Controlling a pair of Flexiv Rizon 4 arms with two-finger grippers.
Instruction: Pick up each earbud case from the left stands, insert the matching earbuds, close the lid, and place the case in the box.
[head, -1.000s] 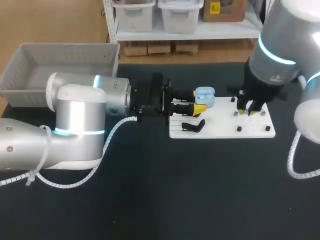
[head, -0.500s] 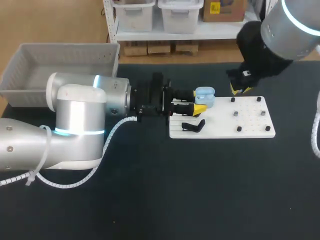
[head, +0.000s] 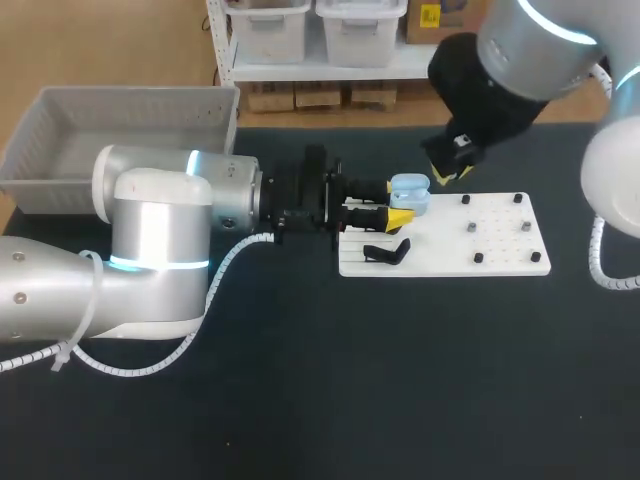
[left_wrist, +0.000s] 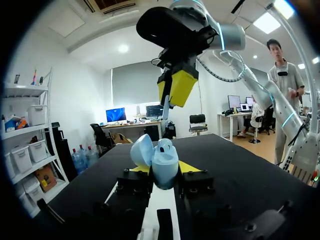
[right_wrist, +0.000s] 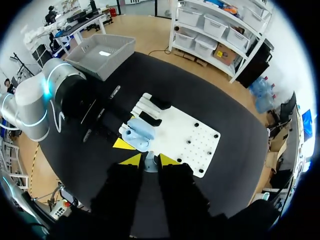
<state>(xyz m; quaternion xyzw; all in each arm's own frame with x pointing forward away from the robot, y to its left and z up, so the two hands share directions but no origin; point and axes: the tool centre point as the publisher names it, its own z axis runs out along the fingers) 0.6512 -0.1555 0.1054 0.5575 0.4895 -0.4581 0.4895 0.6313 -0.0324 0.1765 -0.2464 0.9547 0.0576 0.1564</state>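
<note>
L gripper (left_wrist: 162, 169) lies sideways over the left end of the white board (head: 500, 245). Its jaws are clamped on the light-blue earbud case (left_wrist: 161, 162) from both sides. The case sits right btw the yellow tips w/ its lid hinged open.

R gripper (head: 450, 172) hangs in the air above and just to the right of the case, not touching it. In the R wrist view there's a small pale earbud (right_wrist: 150, 162) pinched btw its yellow tips, so afaict it's closed on that. It's tiny though, so can't make out much detail. From that cam the case is ahead of the R jaws and apart from them, w/ the open lid visible.

Other stuff: a black stand (head: 385, 252) sits on the board just beside the L fingers. A few small dark pegs (head: 470, 228) dot the right part of the board. The grey box (head: 60, 150) is at the far left of the table, well apart from the case.
</note>
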